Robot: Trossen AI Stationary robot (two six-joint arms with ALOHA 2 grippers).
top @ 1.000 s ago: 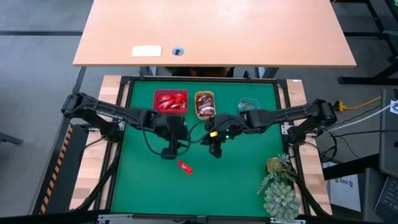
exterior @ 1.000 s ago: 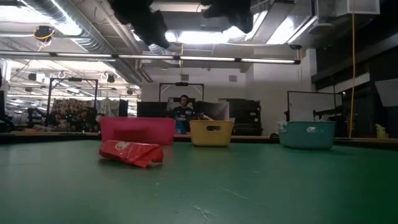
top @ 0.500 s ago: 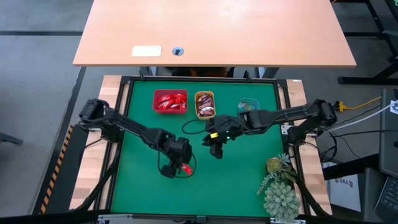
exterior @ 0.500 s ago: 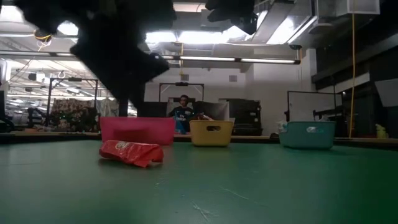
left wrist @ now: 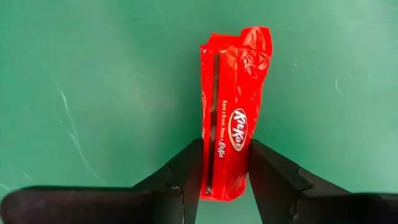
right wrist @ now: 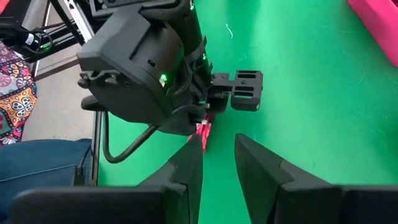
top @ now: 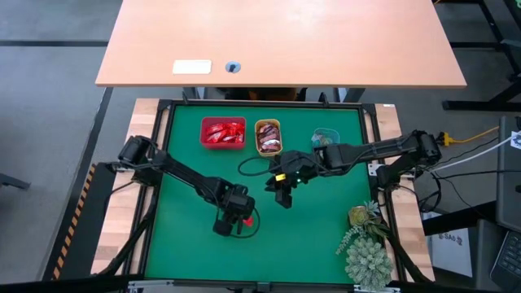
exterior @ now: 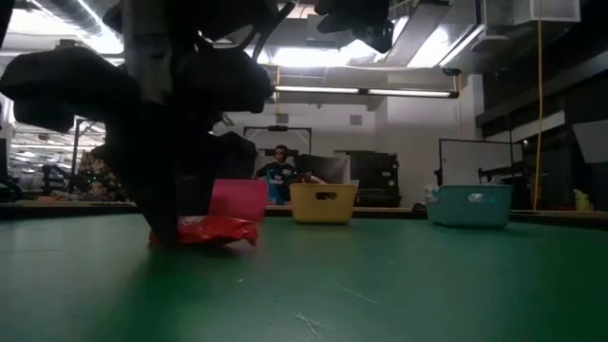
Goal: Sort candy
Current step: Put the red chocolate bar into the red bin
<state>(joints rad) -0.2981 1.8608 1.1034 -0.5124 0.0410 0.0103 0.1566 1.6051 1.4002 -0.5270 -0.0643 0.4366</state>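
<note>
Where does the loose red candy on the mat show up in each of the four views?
High view: red candy low on the mat, under the left tool.
Low view: left of centre, half hidden by the dark left tool.
Left wrist view: centre, between the tool's fingers.
Right wrist view: a red sliver beneath the left arm.
Shared landmark: the green mat.

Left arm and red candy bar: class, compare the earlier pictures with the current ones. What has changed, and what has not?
The left gripper has swung from near the trays down to the loose red candy bar on the green mat; its fingers now bracket the bar, which has not been lifted. The right gripper, the red tray, yellow tray and teal tray stayed put.
</note>
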